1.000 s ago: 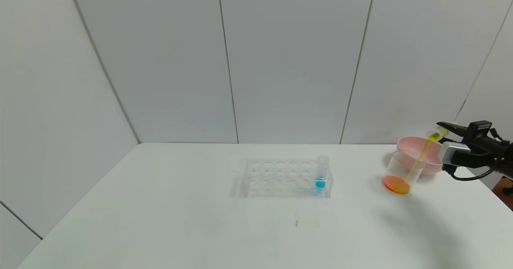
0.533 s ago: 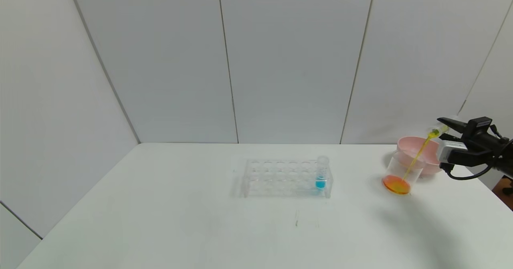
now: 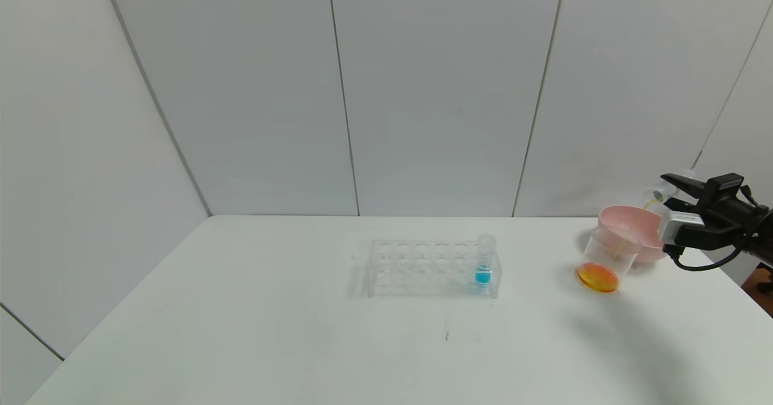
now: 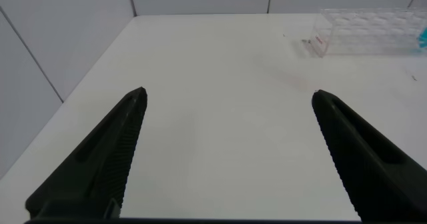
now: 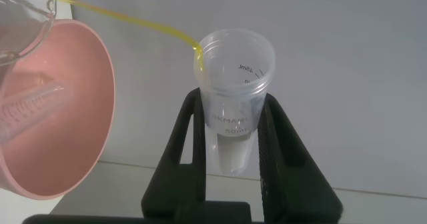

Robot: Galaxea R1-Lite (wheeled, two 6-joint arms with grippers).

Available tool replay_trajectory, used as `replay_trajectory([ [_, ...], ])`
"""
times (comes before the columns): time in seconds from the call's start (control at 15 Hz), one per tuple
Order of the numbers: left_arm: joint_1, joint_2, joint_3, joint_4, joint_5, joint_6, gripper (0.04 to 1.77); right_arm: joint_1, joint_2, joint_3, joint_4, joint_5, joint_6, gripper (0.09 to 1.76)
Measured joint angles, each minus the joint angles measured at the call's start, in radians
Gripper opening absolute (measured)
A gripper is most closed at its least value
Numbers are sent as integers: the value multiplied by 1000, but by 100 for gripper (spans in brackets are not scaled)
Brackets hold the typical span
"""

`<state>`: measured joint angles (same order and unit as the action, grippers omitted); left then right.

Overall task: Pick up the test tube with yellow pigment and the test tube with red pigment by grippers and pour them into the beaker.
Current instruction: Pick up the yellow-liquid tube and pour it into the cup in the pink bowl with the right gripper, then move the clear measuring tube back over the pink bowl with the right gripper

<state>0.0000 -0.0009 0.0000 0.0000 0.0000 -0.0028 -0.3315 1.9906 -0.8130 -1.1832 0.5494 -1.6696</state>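
Note:
My right gripper is shut on the test tube with yellow pigment, held tilted above the beaker at the table's far right. A thin yellow stream runs from the tube's mouth down into the beaker, which holds orange liquid at its bottom. In the right wrist view the tube sits between the gripper fingers and looks nearly drained; the beaker's rim shows at one corner. No tube with red liquid shows. My left gripper is open and empty over the table's left part.
A pink bowl stands just behind the beaker; a clear tube lies inside the bowl. A clear rack at the table's middle holds a blue-liquid tube. The table's right edge is close to the beaker.
The right gripper has risen slightly and tipped the tube further. The yellow stream has thinned and the tube has nearly drained. The beaker's liquid stays orange.

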Motion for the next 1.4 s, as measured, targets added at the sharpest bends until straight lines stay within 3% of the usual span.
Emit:
replay_trajectory([
  [0.47, 0, 0, 0, 0, 0, 0, 176, 1, -2, -3, -3, -22, -20, 52],
  [0.67, 0, 0, 0, 0, 0, 0, 176, 6, -4, -11, 20, -45, 33, 52],
  [0.8, 0, 0, 0, 0, 0, 0, 176, 17, -8, -47, 77, -63, 242, 52],
  [1.13, 0, 0, 0, 0, 0, 0, 176, 32, -5, -173, 287, -157, 993, 52],
  [1.4, 0, 0, 0, 0, 0, 0, 176, 26, 23, -172, 317, -172, 1491, 52],
])
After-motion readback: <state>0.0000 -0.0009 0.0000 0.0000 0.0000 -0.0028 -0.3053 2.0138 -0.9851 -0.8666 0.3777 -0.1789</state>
